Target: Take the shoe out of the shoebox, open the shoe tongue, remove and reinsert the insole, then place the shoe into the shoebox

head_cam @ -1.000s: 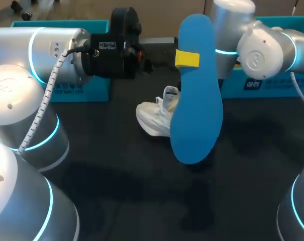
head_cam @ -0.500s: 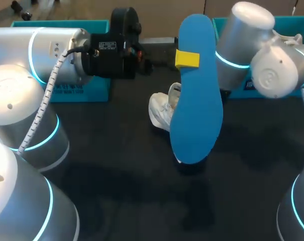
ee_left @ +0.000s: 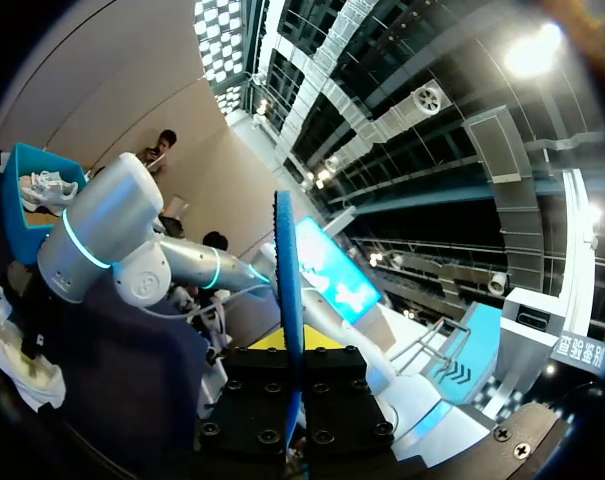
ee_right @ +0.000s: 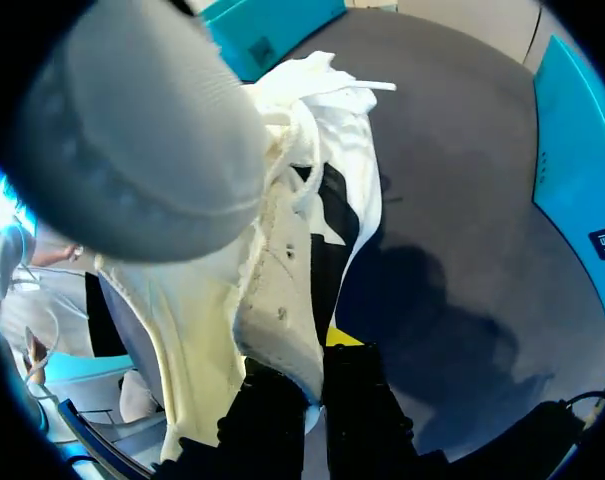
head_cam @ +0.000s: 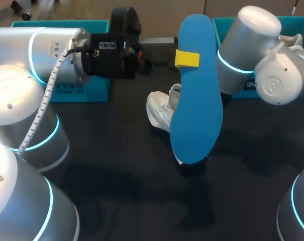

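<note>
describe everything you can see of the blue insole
The blue insole is flat, smooth and foam-like, rounded at both ends, wider at the lower one. It is out of the white shoe, held on end over the dark table. The left gripper is shut on it, a yellow fingertip on its face near the upper end; the left wrist view shows it edge-on, thin. In the head view it partly hides that shoe.
</note>
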You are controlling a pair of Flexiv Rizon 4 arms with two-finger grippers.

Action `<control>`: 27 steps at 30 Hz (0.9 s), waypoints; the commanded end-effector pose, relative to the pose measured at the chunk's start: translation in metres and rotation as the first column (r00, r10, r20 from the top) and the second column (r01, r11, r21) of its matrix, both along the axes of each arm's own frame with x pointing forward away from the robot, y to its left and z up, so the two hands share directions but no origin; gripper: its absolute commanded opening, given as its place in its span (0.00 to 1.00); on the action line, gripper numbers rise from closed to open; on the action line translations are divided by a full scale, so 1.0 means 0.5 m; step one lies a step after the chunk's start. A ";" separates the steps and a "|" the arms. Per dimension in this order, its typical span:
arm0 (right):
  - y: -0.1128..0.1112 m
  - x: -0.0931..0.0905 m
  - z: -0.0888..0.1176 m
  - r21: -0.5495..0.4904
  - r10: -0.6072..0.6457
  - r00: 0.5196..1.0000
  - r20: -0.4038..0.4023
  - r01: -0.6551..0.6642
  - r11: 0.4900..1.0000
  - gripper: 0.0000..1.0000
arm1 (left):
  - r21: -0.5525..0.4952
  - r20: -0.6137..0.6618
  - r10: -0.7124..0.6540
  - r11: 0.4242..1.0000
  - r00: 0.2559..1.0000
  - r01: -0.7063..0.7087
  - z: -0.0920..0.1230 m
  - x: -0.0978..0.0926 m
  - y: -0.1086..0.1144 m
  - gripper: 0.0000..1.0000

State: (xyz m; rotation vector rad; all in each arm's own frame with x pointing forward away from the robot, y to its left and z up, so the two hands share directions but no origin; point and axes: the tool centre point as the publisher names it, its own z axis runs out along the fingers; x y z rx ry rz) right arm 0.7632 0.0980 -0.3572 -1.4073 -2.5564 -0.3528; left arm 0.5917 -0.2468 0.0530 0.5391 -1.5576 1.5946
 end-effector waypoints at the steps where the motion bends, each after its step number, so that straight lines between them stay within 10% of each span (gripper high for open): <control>1: -0.002 -0.002 0.002 0.026 -0.033 0.999 0.004 0.033 0.999 0.00 | 0.001 -0.001 0.002 1.000 1.000 -0.002 -0.002 -0.003 0.001 0.00; 27: 0.025 -0.004 -0.013 0.006 -0.332 0.942 0.054 0.332 0.943 0.00 | 0.001 -0.001 0.002 1.000 1.000 -0.002 -0.002 -0.003 0.001 0.00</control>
